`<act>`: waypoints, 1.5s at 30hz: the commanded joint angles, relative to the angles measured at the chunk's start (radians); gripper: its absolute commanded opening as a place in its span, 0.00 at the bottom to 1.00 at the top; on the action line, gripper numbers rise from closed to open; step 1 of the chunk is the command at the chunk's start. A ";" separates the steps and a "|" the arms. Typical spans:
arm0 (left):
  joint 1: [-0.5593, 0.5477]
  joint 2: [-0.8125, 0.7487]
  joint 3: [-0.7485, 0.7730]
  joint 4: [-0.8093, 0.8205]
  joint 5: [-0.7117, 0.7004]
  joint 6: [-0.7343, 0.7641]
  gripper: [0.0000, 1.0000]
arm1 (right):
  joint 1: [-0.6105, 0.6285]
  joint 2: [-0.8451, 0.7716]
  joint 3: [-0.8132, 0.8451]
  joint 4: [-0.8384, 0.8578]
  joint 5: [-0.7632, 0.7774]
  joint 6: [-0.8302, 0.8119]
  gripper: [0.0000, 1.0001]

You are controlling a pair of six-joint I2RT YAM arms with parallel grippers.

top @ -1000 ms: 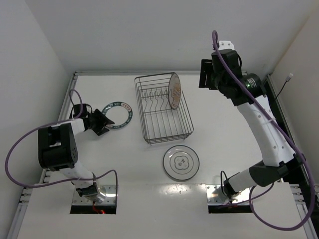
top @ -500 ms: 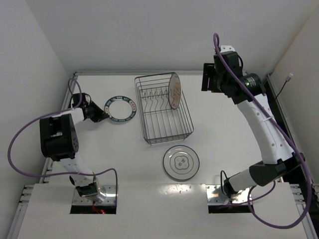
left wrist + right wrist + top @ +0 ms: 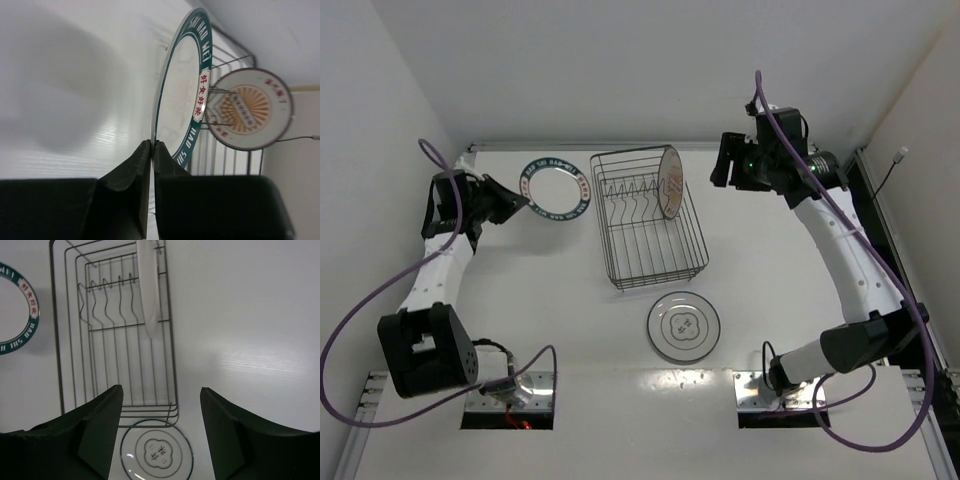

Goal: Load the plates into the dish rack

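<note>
One teal-rimmed plate point(image 3: 181, 95), rim pinched in left gripper point(image 3: 151, 146)

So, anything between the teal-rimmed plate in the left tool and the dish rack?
Nothing visible. The left tool grips the teal-rimmed plate just left of the dish rack, only table surface between. The orange plate stands at the tines' right end; the nearer tines are free.

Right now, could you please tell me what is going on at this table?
The left arm has its jaws shut on the rim of the teal-rimmed plate, just left of the dish rack. The orange-centred plate already stands upright toward the rack's far end, while the grey-ringed plate lies flat on the table in front of the rack. The right arm hovers beyond the rack's right side, jaws open and empty.
</note>
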 commanded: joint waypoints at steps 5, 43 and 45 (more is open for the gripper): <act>0.010 -0.083 -0.013 0.105 0.175 -0.099 0.00 | -0.078 -0.020 -0.192 0.277 -0.499 0.162 0.60; -0.363 -0.017 0.204 -0.106 0.157 -0.034 1.00 | -0.046 0.081 -0.153 0.479 -0.452 0.216 0.00; -0.322 -0.017 0.228 -0.230 0.083 0.046 1.00 | -0.005 0.115 -0.044 0.354 -0.250 0.132 0.00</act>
